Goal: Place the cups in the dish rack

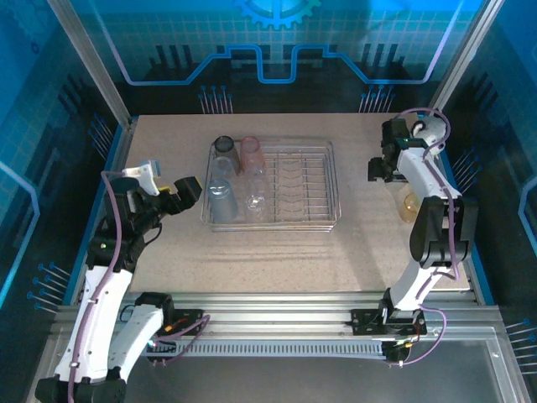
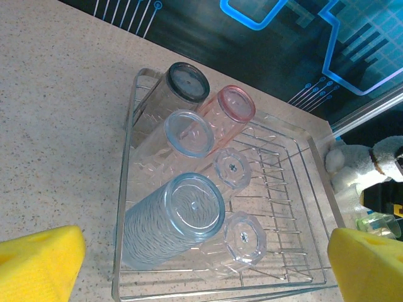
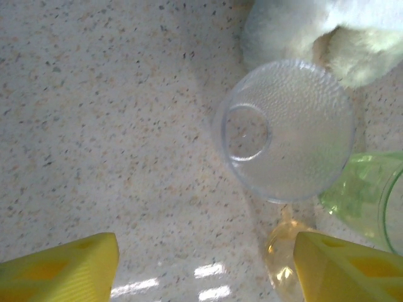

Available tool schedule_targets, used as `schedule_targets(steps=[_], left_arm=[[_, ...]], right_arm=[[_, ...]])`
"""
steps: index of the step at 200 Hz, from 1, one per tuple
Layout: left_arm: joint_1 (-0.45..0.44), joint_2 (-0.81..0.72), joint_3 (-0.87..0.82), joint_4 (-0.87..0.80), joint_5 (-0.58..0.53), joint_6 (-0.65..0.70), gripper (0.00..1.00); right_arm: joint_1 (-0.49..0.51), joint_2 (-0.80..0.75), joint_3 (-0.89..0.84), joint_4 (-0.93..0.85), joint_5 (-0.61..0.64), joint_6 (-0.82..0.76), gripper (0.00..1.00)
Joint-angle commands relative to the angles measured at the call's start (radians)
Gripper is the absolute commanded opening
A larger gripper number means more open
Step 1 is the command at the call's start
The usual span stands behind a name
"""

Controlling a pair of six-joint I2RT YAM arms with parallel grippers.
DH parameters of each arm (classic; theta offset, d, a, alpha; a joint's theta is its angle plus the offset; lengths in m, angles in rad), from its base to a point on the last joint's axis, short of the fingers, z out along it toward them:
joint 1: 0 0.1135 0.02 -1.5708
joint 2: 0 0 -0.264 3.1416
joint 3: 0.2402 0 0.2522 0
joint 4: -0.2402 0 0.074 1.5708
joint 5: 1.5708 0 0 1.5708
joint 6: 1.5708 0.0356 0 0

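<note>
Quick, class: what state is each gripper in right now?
Left gripper: open, holding nothing.
Right gripper: open, holding nothing, near a clear cup.

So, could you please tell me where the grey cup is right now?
In the top view, the grey cup sits in the far left corner of the rack, right beside the pink cup.

Cups (image 1: 223, 198) inside dish rack (image 1: 309, 190), left side
</note>
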Motion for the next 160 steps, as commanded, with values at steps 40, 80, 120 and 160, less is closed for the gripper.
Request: schedule_targets(steps=[40,80,120,160], left_arm=[[-0.003,0.041,-0.003,0.056,0.015,-0.021,0.99],[-0.003,0.071,0.005,0.069,0.019,-0.026,0.99],[-0.003,0.084,0.009,0.071,0.018,-0.030,0.99],[-0.004,0.090,0.008,0.072,0.020,-0.043,0.99]], right_arm=[[-0.038,0.104,0.074,0.050,0.024,-0.062,0.67],[-0.054,0.159,0.077,0.088,0.008,-0.071,0.60],[-0.054,0.210,0.091,0.107,0.017,-0.090,0.50],[-0.051,0.236,0.084,0.132,0.030,-0.099,0.31]])
